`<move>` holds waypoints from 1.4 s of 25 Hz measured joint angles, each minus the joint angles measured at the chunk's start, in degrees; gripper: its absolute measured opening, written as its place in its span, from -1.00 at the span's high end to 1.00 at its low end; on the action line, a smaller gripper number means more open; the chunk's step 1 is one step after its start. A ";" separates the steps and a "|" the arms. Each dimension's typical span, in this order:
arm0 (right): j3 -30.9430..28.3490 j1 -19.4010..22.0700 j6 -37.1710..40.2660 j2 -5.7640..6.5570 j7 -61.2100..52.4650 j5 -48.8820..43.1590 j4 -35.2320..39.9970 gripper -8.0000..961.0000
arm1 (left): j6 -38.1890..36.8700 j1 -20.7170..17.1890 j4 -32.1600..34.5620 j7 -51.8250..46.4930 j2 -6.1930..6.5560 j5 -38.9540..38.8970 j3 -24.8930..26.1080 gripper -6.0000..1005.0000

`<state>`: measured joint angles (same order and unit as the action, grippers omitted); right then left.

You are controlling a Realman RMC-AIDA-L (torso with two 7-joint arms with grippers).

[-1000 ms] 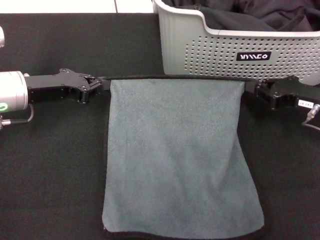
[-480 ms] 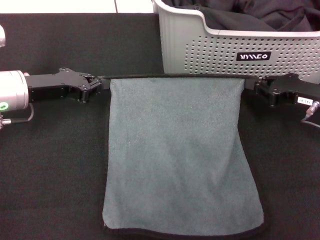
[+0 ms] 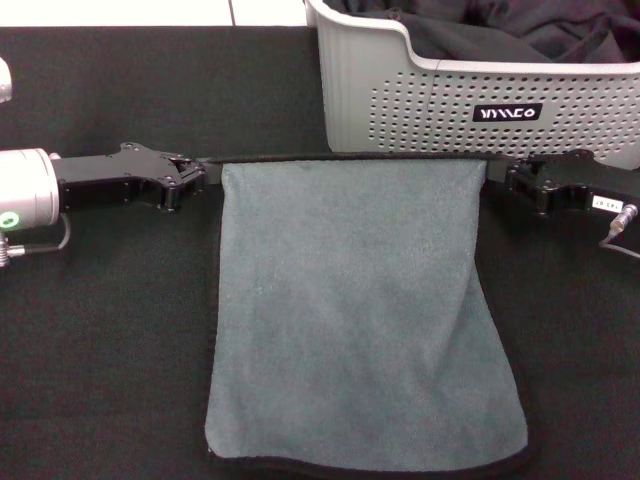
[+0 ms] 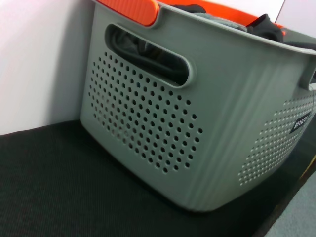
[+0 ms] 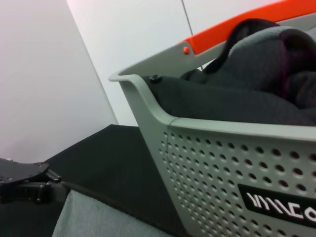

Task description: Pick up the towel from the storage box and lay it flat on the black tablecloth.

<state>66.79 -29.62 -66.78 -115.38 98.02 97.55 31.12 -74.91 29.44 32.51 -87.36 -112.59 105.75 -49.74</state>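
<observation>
The towel is out of the storage box, grey face up, stretched between both claws at the centre-front of the black tablecloth covering the surface. Left claw pinches the top-left corner; right claw is closed on the top-right corner. Over the last second the top edge has sunk slightly and the right claw has dipped back down: judged the final lowering, with release of both corners pending. Dark clothing remains in the box.
</observation>
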 joint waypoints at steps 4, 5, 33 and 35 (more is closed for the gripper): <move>-0.17 -0.03 0.00 0.17 -1.23 0.02 -0.40 0.93 | -0.29 -0.12 0.00 -0.02 -0.34 -0.53 0.02 0.89; -0.25 -0.01 -0.01 0.17 -1.38 0.17 -0.52 0.93 | -0.30 -0.17 0.00 -0.02 -0.44 -0.75 0.08 0.87; -2.51 6.84 -24.67 0.75 5.90 -0.46 -0.13 -0.18 | -23.92 -4.03 -0.03 14.20 -1.86 -9.83 2.68 0.09; -1.80 8.75 -32.07 1.20 10.12 -1.92 1.11 -0.19 | -31.32 -4.77 -0.05 18.62 -3.21 -9.95 2.58 0.09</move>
<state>64.99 -20.87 -98.85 -114.18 108.15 95.63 32.22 -106.23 24.67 32.47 -68.74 -115.80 95.80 -47.16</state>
